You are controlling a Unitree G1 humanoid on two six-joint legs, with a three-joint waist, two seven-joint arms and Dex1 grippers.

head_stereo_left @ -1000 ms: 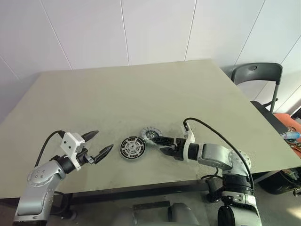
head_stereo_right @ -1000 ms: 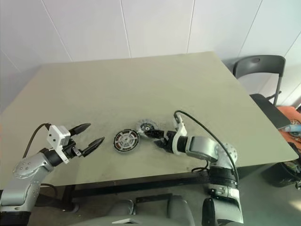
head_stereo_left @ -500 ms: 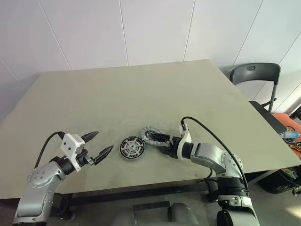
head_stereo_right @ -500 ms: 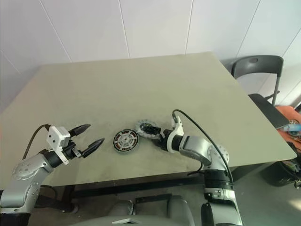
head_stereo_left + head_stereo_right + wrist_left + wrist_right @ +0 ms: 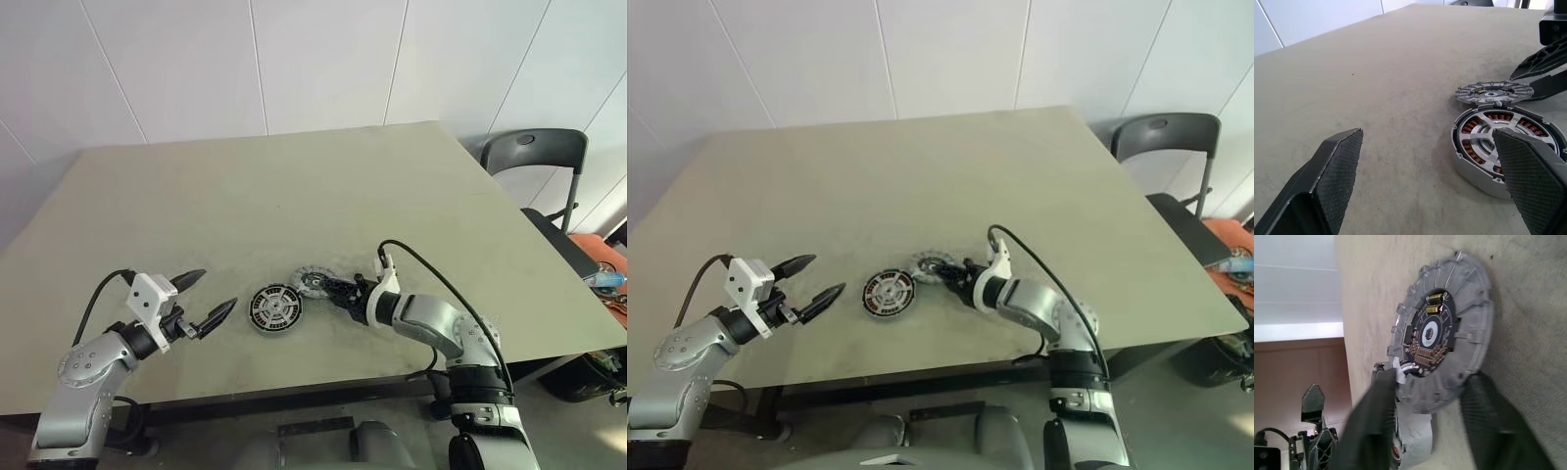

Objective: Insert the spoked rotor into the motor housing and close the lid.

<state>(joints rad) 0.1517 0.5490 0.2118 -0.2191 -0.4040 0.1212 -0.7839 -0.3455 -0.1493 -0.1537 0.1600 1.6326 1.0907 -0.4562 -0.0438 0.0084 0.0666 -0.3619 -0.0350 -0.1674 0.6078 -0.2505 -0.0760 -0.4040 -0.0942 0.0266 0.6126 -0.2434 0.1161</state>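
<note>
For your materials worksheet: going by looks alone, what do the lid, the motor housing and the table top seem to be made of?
Lid: likely translucent plastic, smoky grey, with ribbed spokes, a notched rim and a dark circuit board at its centre.
Motor housing: probably machined metal, silvery with a soft sheen, around copper-brown windings.
Table: dull olive-grey top, perhaps laminate or painted board; the look leaves it open.

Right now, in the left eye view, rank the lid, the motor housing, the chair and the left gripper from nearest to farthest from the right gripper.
1. The lid: right at the right gripper, between its fingertips.
2. The motor housing: just beyond the lid, toward the robot's left.
3. The left gripper: further left, open above the table's near edge.
4. The chair: off the table's far right corner.
</note>
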